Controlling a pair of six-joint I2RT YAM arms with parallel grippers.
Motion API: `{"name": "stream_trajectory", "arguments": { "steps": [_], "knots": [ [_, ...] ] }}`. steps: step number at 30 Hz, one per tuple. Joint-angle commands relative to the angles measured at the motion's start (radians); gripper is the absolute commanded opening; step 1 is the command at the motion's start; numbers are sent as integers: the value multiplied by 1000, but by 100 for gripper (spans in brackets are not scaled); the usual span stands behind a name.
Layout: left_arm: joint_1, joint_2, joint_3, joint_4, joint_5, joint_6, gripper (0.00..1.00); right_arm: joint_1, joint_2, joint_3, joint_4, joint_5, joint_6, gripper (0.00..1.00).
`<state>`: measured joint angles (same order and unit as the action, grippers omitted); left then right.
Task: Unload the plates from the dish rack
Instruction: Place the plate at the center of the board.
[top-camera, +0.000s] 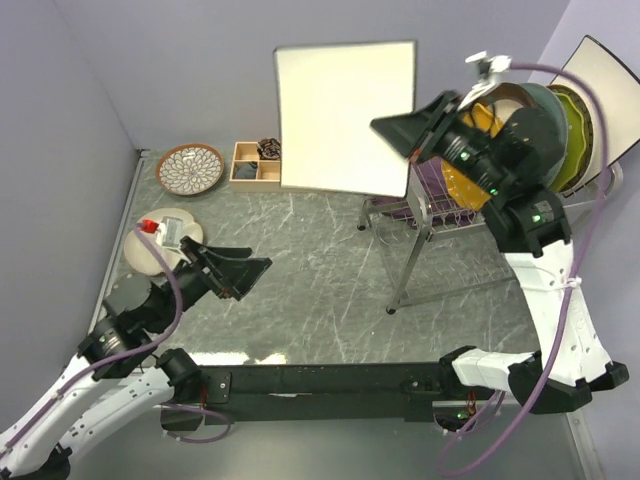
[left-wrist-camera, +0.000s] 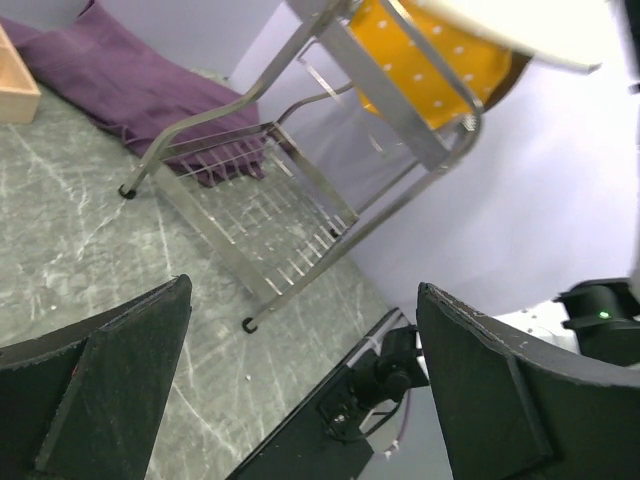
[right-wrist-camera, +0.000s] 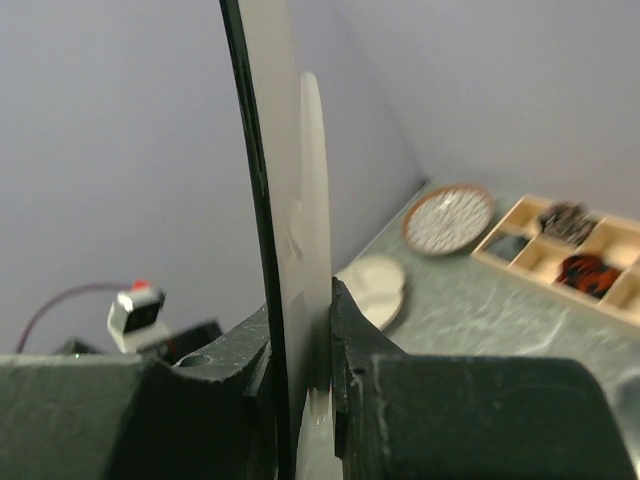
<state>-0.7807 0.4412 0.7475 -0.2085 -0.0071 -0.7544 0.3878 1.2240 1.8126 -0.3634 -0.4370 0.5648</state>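
My right gripper (top-camera: 405, 135) is shut on the right edge of a white square plate (top-camera: 345, 115) and holds it up in the air, left of the dish rack (top-camera: 440, 225). In the right wrist view the plate (right-wrist-camera: 290, 200) stands edge-on between the fingers. The silver wire rack at the right holds an orange scalloped plate (top-camera: 462, 180), a teal plate (top-camera: 540, 110), a yellow-green plate (top-camera: 580, 130) and another white square plate (top-camera: 610, 85). A brown-rimmed petal-patterned plate (top-camera: 190, 168) and a cream plate (top-camera: 160, 240) lie on the table at the left. My left gripper (top-camera: 243, 275) is open and empty near the cream plate.
A wooden compartment tray (top-camera: 256, 162) sits at the back by the petal plate. A purple cloth (left-wrist-camera: 120, 90) lies under and behind the rack. The rack's legs (top-camera: 400, 285) reach toward the table's middle. Grey walls close the left and back.
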Motion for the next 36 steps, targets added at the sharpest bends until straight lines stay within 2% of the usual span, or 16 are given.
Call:
{"name": "stream_trajectory", "arguments": {
  "steps": [1,9,13,20,23,27,29,30,32,33,35,36],
  "knots": [
    [-5,-56,58,-29,39,-16,99,74,-106,-74,265,-81,76,0],
    [-5,-114,66,-68,45,-46,99,131,-188,-326,394,-215,165,0],
    [-5,-122,39,-13,77,-69,100,152,-225,-444,460,-296,217,0],
    [-5,-81,1,109,131,-106,99,233,-251,-533,520,-333,239,0],
    [-5,-78,-19,167,148,-123,94,258,-245,-545,492,-335,215,0],
    [-3,-84,-56,252,177,-154,78,286,-236,-573,488,-331,204,0],
    [-5,-85,-91,293,196,-178,74,292,-228,-601,521,-338,224,0],
    [-5,-84,-103,328,212,-187,64,298,-221,-610,534,-338,231,0],
    [-5,-73,-132,362,228,-210,51,310,-216,-628,541,-322,227,0],
    [-5,-72,-141,377,249,-215,36,312,-216,-631,540,-315,222,0],
    [-5,-76,-160,403,259,-239,21,310,-210,-630,523,-313,207,0],
    [-5,-78,-163,403,254,-249,8,312,-210,-631,515,-310,199,0]
  ]
}}
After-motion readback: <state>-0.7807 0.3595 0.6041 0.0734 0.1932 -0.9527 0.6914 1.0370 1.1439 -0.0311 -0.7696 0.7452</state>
